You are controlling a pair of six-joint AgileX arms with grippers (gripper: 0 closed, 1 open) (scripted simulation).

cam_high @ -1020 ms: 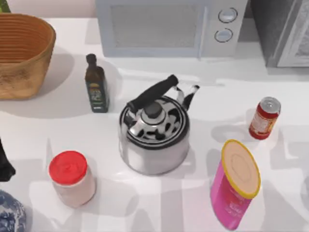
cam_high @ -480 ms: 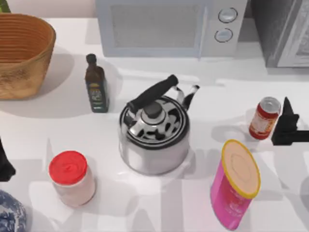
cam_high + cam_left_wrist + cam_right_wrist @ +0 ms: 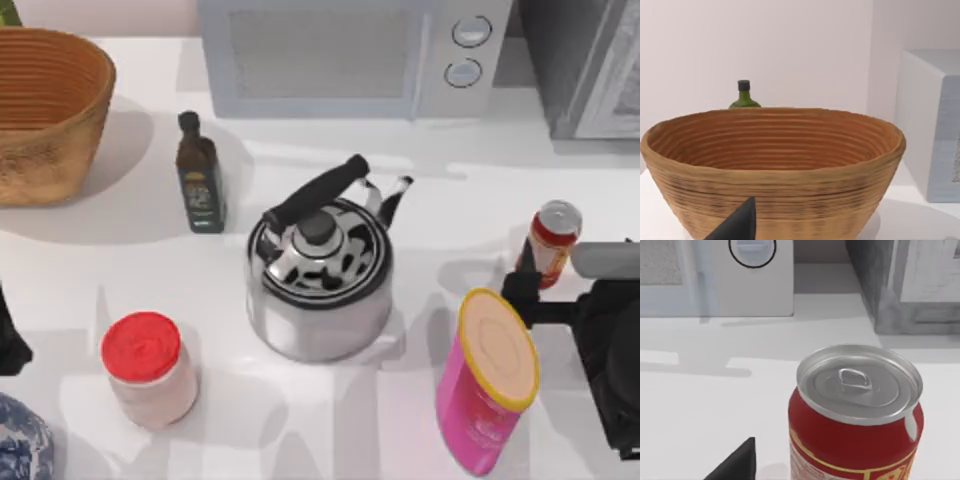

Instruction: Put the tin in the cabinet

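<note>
The tin (image 3: 551, 238) stands upright at the right of the top frame, just beside the right gripper (image 3: 530, 285), whose dark finger (image 3: 521, 281) sits at the can's lower left — whether its jaws are spread or closed I cannot tell, and no grip on the tin is visible. The cabinet (image 3: 585, 62) fills the upper right corner, well apart from the can, beside the microwave (image 3: 350, 55). The left arm (image 3: 10, 340) is parked at the left edge — its wrist camera faces the basket (image 3: 772, 165).
</note>
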